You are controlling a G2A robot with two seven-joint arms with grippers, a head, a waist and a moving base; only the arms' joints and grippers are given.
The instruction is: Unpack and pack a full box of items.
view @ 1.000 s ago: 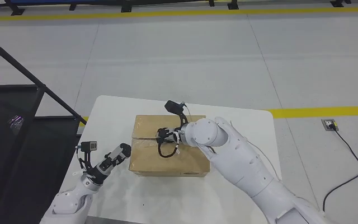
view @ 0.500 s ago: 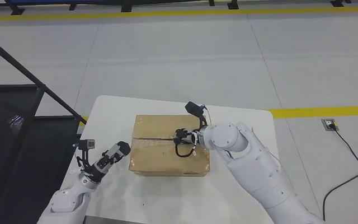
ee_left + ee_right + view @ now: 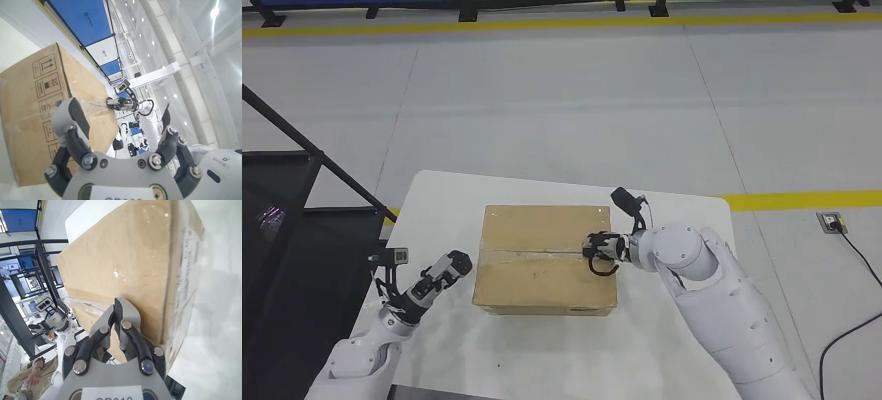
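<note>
A closed brown cardboard box (image 3: 542, 275) stands in the middle of the white table (image 3: 542, 350), with a clear tape seam (image 3: 527, 250) running across its top. My right gripper (image 3: 598, 249) rests shut on the box top at the seam's right end; its fingers (image 3: 118, 313) press together with nothing visible between them, right by the box (image 3: 132, 256). My left gripper (image 3: 445, 270) hangs open just left of the box, clear of it. In the left wrist view the printed side of the box (image 3: 37, 106) lies off to the left, outside its fingers, with the right gripper (image 3: 110, 103) at the far top edge.
A black metal frame (image 3: 282, 190) stands off the table's left side, close to my left arm. Bare tabletop lies in front of the box and to its right (image 3: 672, 340).
My right gripper has slid rightward along the tape seam from the middle of the box top to its right edge. The left arm has hardly shifted.
</note>
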